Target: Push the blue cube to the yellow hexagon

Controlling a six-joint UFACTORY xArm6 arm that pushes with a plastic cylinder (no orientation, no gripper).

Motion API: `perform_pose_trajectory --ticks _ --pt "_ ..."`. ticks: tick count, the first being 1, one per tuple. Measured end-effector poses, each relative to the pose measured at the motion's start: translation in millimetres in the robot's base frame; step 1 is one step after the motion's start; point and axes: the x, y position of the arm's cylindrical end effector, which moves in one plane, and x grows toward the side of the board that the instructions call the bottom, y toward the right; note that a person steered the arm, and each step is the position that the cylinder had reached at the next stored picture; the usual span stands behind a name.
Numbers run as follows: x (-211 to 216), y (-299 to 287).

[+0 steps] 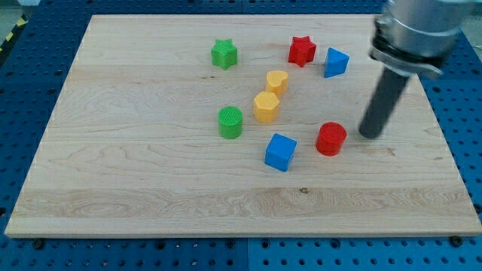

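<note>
The blue cube (280, 151) sits on the wooden board, below and right of the yellow hexagon (266, 107). A small gap lies between them. My tip (369, 135) rests on the board at the view's right, just right of the red cylinder (330, 139). The red cylinder lies between my tip and the blue cube. My tip touches no block.
A yellow heart (276, 81) sits just above the hexagon. A green cylinder (230, 122) is left of the hexagon. A green star (224, 53), a red star (302, 50) and a blue angular block (336, 62) lie near the view's top. The board's right edge (444, 143) is near my tip.
</note>
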Motion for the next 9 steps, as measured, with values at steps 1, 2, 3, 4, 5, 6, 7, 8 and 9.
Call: perform_pose_trajectory --ticks 1,2,3,4,5,6,7,8,9 --pt "69 -40" --pt "90 -113" --pt "87 -123" --pt "68 -136" --pt "51 -145" --pt "32 -130" --pt "20 -125" --pt "19 -125" --pt "18 -125"
